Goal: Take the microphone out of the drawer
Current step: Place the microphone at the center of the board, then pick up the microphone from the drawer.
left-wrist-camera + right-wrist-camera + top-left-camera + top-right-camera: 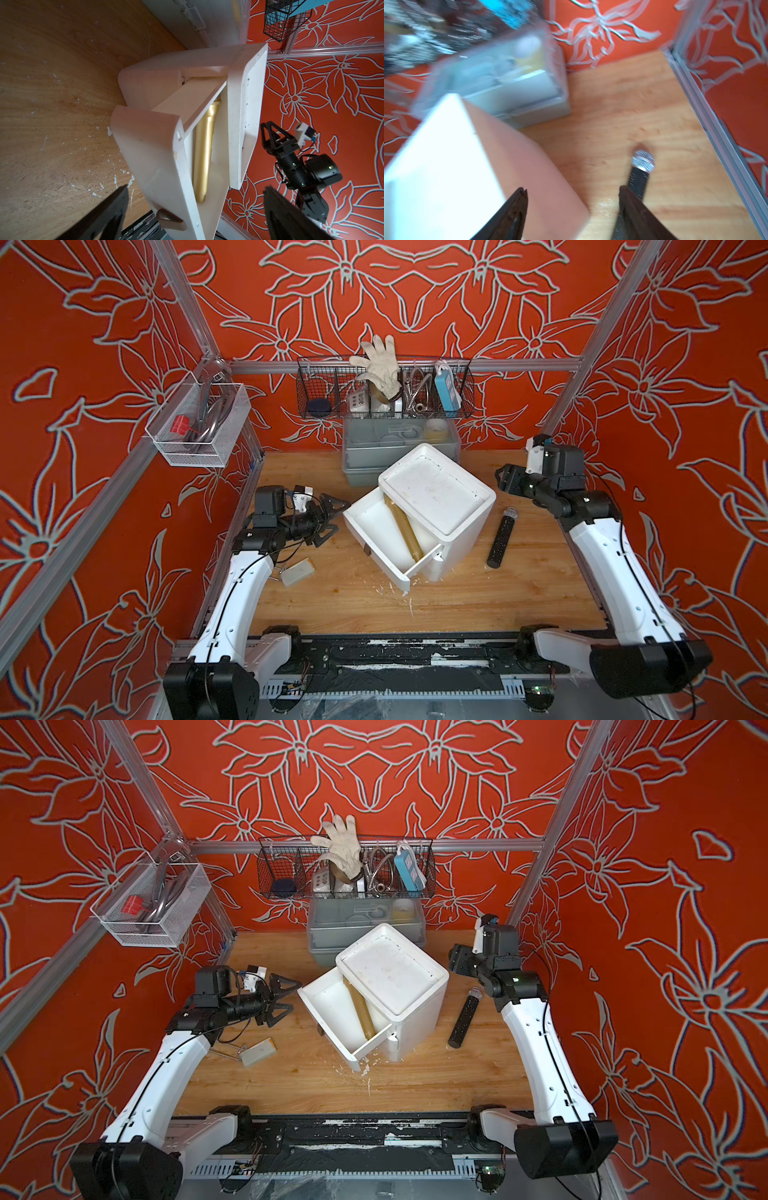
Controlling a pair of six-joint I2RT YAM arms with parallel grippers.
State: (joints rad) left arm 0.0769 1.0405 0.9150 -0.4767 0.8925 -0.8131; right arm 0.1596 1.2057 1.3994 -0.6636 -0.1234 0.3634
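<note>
Ok, you've got everything placed off the white plastic cabinet (436, 497): boxy, rounded corners, recessed top, sitting skewed mid-table.

In front of the cabinet the wooden table (332, 605) is scuffed and flecked with white chips. Front-left of the cabinet lies a small flat frosted box (297, 572) with an orange edge.

The drawer (374, 522) juts open from the cabinet's front-left face. It's a smooth white tray with a small brown handle (366, 549) on its front panel. The gold microphone (403, 529) lies flat inside it. It's a tapered metallic cylinder, parallel to the front panel and right at the edge of the cabinet body.

The left gripper (340, 517) hovers just beside the drawer's front corner, on the cabinet's left. Its black ribbed triangular fingers are spread wide with nothing between them.

On the cabinet's right the black microphone (500, 537) lies on the table. It has a matte speckled handle and a silver mesh ball at the far end, close to the cabinet but apart from it. The right gripper (573, 189) hangs above that mesh end, right-rear of the cabinet. The right wrist view is blurred, but you can see both fingers apart and empty.

Directly behind the cabinet sits a translucent grey lidded bin (361, 456). Above the bin, on the back wall, a black wire basket (316, 385) holds a knitted white glove (380, 360), a coiled metal hose (413, 385) and a blue power strip (446, 391).
</note>
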